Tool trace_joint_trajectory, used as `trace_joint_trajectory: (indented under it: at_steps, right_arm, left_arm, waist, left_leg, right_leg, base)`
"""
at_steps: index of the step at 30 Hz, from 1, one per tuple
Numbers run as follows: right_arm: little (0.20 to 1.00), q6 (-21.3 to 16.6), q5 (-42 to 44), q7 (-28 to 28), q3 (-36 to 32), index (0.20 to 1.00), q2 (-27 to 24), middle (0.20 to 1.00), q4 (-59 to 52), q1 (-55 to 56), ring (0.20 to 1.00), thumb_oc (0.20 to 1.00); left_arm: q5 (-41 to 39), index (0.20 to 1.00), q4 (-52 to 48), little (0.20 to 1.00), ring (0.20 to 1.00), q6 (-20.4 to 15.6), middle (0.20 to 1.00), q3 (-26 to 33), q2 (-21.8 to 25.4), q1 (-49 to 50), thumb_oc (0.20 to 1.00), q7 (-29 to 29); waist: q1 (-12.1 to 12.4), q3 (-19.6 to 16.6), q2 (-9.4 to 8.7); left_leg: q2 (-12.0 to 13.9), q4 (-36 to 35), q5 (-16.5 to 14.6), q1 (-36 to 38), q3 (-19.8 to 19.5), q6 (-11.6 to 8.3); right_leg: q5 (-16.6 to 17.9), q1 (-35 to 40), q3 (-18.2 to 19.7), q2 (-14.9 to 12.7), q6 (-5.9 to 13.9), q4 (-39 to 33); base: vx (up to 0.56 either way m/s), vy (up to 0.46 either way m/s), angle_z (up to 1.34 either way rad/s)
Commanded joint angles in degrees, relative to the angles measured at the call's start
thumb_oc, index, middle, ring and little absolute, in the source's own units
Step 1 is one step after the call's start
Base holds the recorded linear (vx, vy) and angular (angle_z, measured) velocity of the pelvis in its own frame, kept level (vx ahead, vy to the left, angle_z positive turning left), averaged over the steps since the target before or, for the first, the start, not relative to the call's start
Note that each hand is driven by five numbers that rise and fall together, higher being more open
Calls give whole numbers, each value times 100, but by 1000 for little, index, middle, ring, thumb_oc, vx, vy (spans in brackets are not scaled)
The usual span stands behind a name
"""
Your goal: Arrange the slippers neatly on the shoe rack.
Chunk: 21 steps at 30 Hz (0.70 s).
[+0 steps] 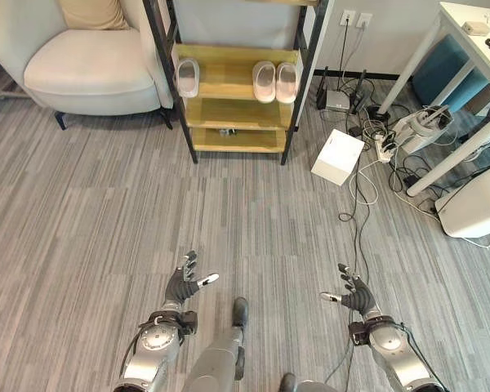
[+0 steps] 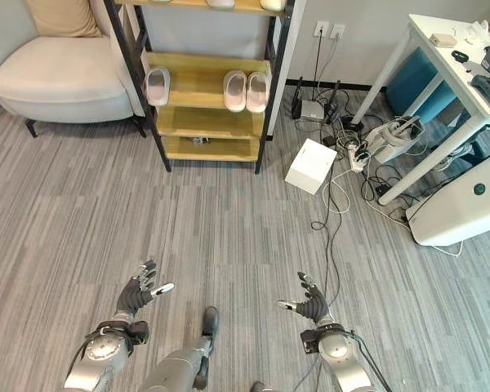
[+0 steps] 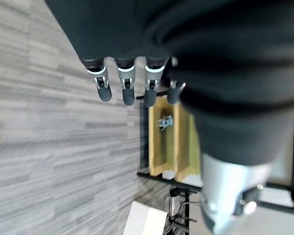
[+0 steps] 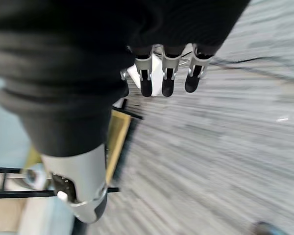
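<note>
Hovering empty, fingers apart, left hand (image 1: 184,284) and right hand (image 1: 355,296); pale pink foam slippers (image 1: 275,81) on wooden black-framed shoe rack (image 1: 229,114) lie well ahead of the fingertips, nearer the left.

Floor betw. hands and shoe rack (image 1: 233,98) at 12 o'clock: open grey planks, wide lane straight ahead. Left hand (image 1: 184,285) and right hand (image 1: 355,296) low, fingers spread, well apart, nothing betw. them and rack. Middle shelf: single slipper (image 1: 186,77) at left end, pair of slippers (image 1: 275,82) at right end, bare wood betw. them. Armchair (image 1: 82,57) at 11 o'clock, just beside rack's left post. White box (image 1: 337,156) at 1 o'clock, near rack's right post. Cable tangle (image 1: 376,163) and table legs (image 1: 441,106) at 1–2 o'clock block right side.
</note>
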Motion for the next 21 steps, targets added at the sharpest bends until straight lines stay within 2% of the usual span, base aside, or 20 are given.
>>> trace_joint_trajectory:
  at_steps: [1,3,4,5,6,7,8,9,11,13,14,15,18,19,20,21]
  right_arm:
    - [1000,-215,-120,49,142,1000,-65,1000,-201,-119,1000,1000]
    - [1000,-221,-106,114,204,1000,0,1000,-175,-186,1000,1000]
    - [1000,-220,-142,147,245,1000,25,1000,-153,-237,1000,1000]
    - [1000,-197,-168,152,244,1000,43,1000,-144,-227,1000,1000]
    - [1000,-198,-192,169,238,1000,51,1000,-142,-218,1000,1000]
    - [1000,-198,-192,169,238,1000,51,1000,-142,-218,1000,1000]
    - [1000,-186,-192,193,184,1000,67,1000,-159,-155,1000,1000]
    - [1000,-194,-178,212,169,1000,61,1000,-190,-121,1000,1000]
    - [1000,-177,-175,238,109,1000,5,1000,-284,-33,1000,1000]
    - [1000,-153,-175,218,69,1000,-23,1000,-327,5,1000,1000]
    - [1000,-127,-157,195,27,1000,-33,1000,-356,41,1000,1000]
    - [1000,-127,-157,195,25,1000,-34,1000,-356,41,1000,1000]
    - [1000,-62,-223,201,-10,1000,-15,1000,-416,48,1000,1000]
    - [1000,-65,-239,230,-5,1000,-38,1000,-397,47,1000,1000]
    - [1000,-60,-230,267,-21,1000,-33,1000,-420,193,1000,1000]
    - [1000,-72,-207,276,-39,1000,-42,1000,-432,242,1000,1000]
  left_arm:
    - [200,1000,-291,1000,1000,-210,1000,-155,41,43,1000,-33]
    - [262,1000,-347,1000,1000,-210,1000,-178,133,99,1000,-67]
    - [269,1000,-413,1000,1000,-209,1000,-205,184,115,1000,-105]
    - [274,1000,-475,1000,1000,-199,1000,-225,226,138,1000,-137]
    - [294,1000,-521,1000,1000,-199,1000,-225,254,149,1000,-146]
    - [294,1000,-521,1000,1000,-199,1000,-225,255,149,1000,-146]
    - [342,1000,-655,1000,1000,-193,1000,-239,337,164,1000,-197]
    - [333,1000,-722,1000,1000,-204,1000,-239,359,166,1000,-229]
    - [315,1000,-846,1000,1000,-216,1000,-237,384,176,1000,-304]
    - [332,1000,-884,1000,1000,-209,1000,-242,382,175,1000,-342]
    - [397,1000,-859,1000,1000,-200,1000,-222,344,124,1000,-367]
    - [397,1000,-858,1000,1000,-200,1000,-223,344,123,1000,-367]
    - [457,1000,-807,1000,1000,-207,1000,-140,282,-28,1000,-381]
    - [438,1000,-748,1000,1000,-225,1000,-135,247,-137,1000,-433]
    - [372,1000,-612,1000,1000,-207,1000,-159,94,-145,1000,-365]
    - [319,1000,-545,1000,1000,-208,1000,-178,43,-155,1000,-349]
  waist:
    - [-27,-333,62]
    - [-2,-388,66]
    - [9,-377,64]
    - [-6,-355,71]
    - [-15,-322,90]
    - [-13,-321,88]
    - [-61,-230,194]
    - [-76,-206,248]
    - [-90,-137,404]
    - [-81,-80,502]
    - [-88,-51,543]
    - [-84,-53,546]
    - [-68,-26,568]
    - [-65,-64,509]
    - [-165,-187,463]
    - [-179,-219,448]
  left_leg:
    - [341,-592,-481,306,-300,-179]
    - [235,-543,-688,514,-236,-13]
    - [152,-482,-833,636,-177,96]
    - [87,-449,-932,808,-171,183]
    - [57,-447,-987,941,-147,242]
    - [56,-447,-987,941,-145,243]
    - [62,-523,-1123,1291,-165,320]
    - [101,-545,-1154,1377,-140,307]
    - [241,-522,-1268,1521,-107,247]
    - [349,-483,-1310,1569,-60,194]
    - [416,-459,-1371,1627,-40,129]
    - [420,-457,-1369,1622,-37,129]
    - [479,-411,-1539,1747,53,49]
    - [472,-366,-1721,1874,23,11]
    - [607,-279,-1988,2245,-97,-119]
    - [658,-179,-2046,2265,-98,-161]
  right_leg:
    - [-324,-487,49,437,-163,820]
    - [20,-796,-16,167,66,1729]
    - [371,-960,-123,-50,241,2295]
    - [583,-1138,-157,-235,311,2839]
    - [808,-1283,-138,-327,347,3205]
    - [806,-1285,-135,-329,348,3209]
    - [948,-1547,-232,-518,282,3661]
    - [783,-1672,-329,-547,223,3560]
    - [375,-1621,-670,-491,98,2725]
    - [261,-1665,-695,-320,32,1724]
    - [480,-1681,-470,-109,94,400]
    - [511,-1664,-471,-96,92,351]
    - [895,-1905,-231,-43,287,-582]
    - [816,-1956,-151,-31,306,-624]
    - [967,-1714,-105,103,210,-520]
    - [929,-1677,-128,119,171,-444]
  base:
    - [462,314,-14]
    - [410,316,-6]
    - [353,291,-16]
    - [318,265,-14]
    - [175,145,-9]
    - [288,192,11]
    - [305,170,6]
    - [417,194,4]
    - [275,41,-6]
    - [283,-45,0]
    - [247,-71,6]
    - [287,-86,-1]
    - [338,-109,-9]
    - [1020,-420,21]
    - [1050,-462,27]
    - [737,-336,31]
